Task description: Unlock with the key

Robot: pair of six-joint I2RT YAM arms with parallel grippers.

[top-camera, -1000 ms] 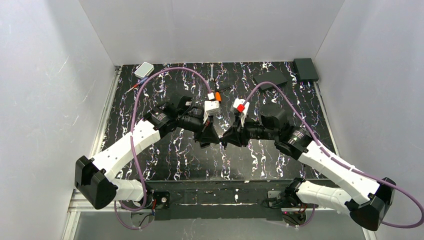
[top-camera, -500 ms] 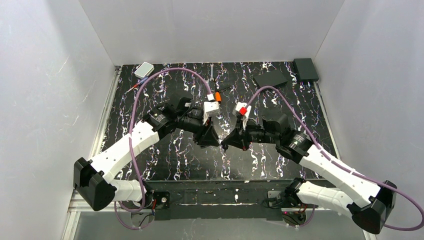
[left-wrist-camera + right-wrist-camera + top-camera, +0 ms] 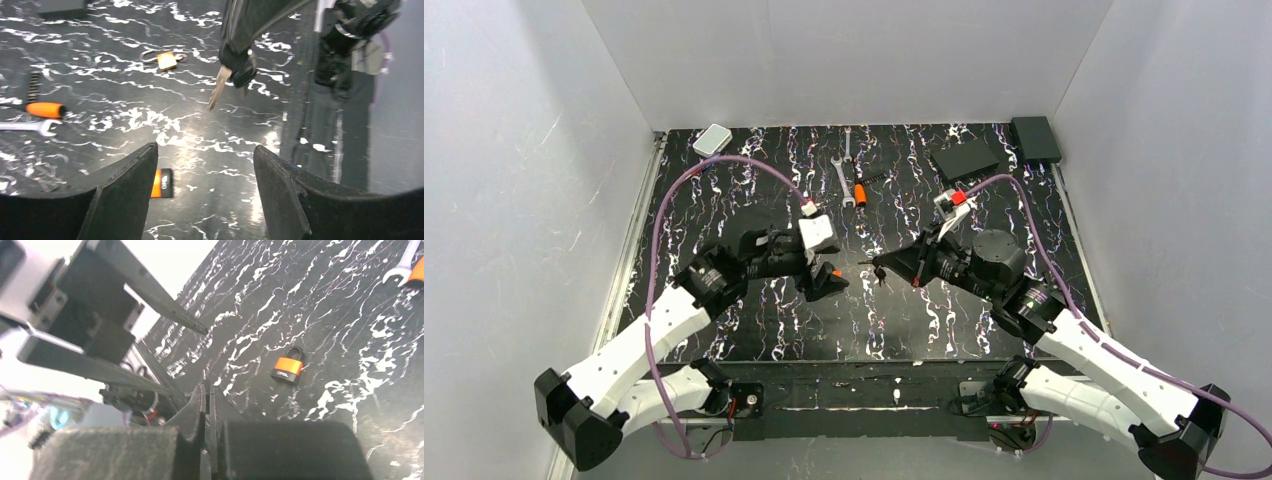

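- The tabletop [image 3: 924, 330], black with white veining, carried every loose thing. By my judgement, no unlocking had been done on it yet.
- My left claw [image 3: 205, 150] hung released and empty over the tabletop, its fingers spread wide with the orange padlock showing between them.
- My right claw [image 3: 880, 265] was clenched on the key. It was raised off the tabletop and faced the left claw, near it but apart.
- A silver wrench [image 3: 27, 126] and an orange-handled tool [image 3: 45, 109] lay off to one side, no part of this job.
- The orange padlock [image 3: 288, 366] lay flat on the tabletop under my left claw's spread fingers. Its shackle looked shut, and neither claw held it.
- A small brass padlock [image 3: 167, 60] lay farther off, also loose. I could not tell which lock the key was meant for.
- The key [image 3: 218, 87] was pinched at its dark head end in my right claw. Its silvery blade slanted down in the air and touched no lock.
- As I judged it, only the picking up of the key was done. Steadying a padlock, lining the blade up with the keyhole, pushing it in and turning until the shackle sprang were all left to do.
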